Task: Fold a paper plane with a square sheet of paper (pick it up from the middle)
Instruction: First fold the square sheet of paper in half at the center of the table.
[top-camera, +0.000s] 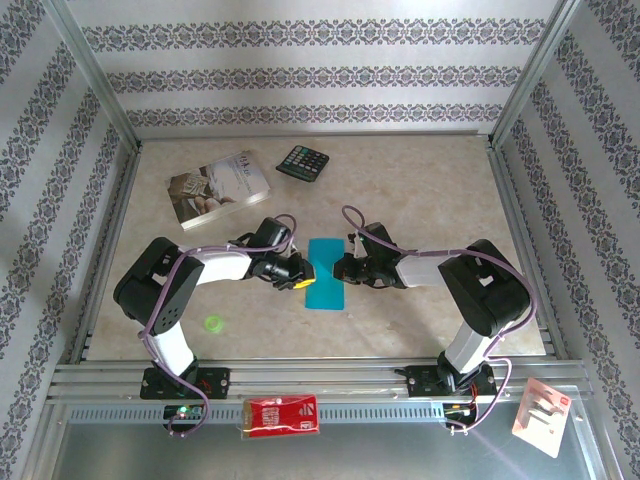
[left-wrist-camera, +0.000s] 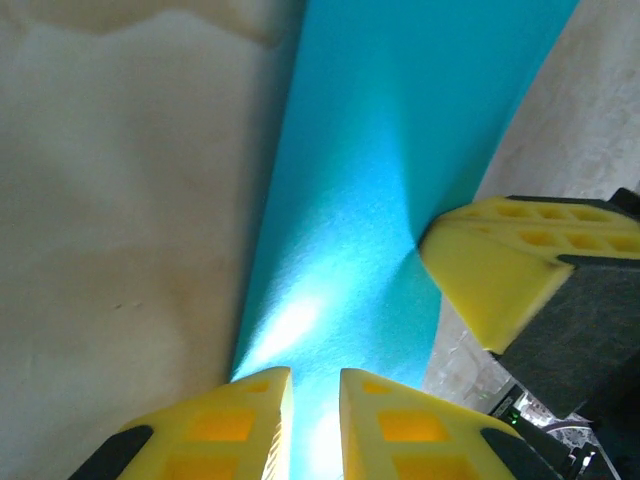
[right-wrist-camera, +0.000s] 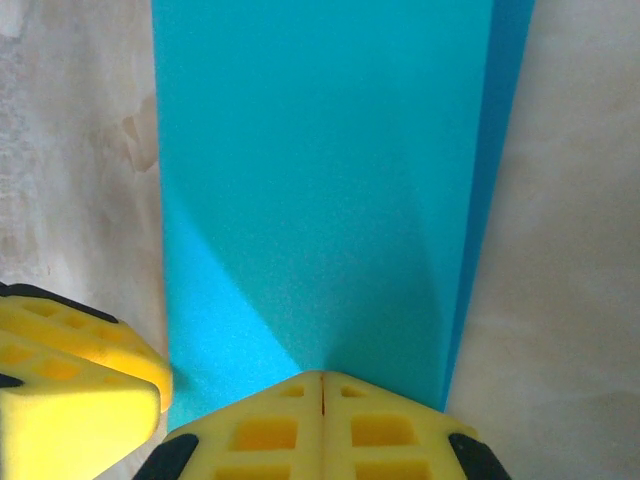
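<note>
Paper (top-camera: 325, 273), turquoise, lies in the middle of the table (top-camera: 430, 190). It is already folded in half into a narrow strip running near to far, and along one edge a darker under-layer peeks out a little. Nearest, a red packet (top-camera: 281, 415) sits on the rail at the table's near edge. Further in, the two grippers meet the strip from either side. The left gripper (top-camera: 298, 276) is at its left edge, fingers (left-wrist-camera: 235, 430) a narrow slit apart and gripping nothing, tips down on the paper. The right gripper (top-camera: 343, 268) is at the right edge, fingers (right-wrist-camera: 265, 430) closed tight together, tips resting on the paper. Toward the far edge lie a book (top-camera: 218, 188) and a calculator (top-camera: 303, 162).

The step in hand looks like pressing the centre crease flat. The next move probably calls for catching one corner of the strip and turning it in to start the nose. One gripper would need to pin the strip so it does not slide.
</note>
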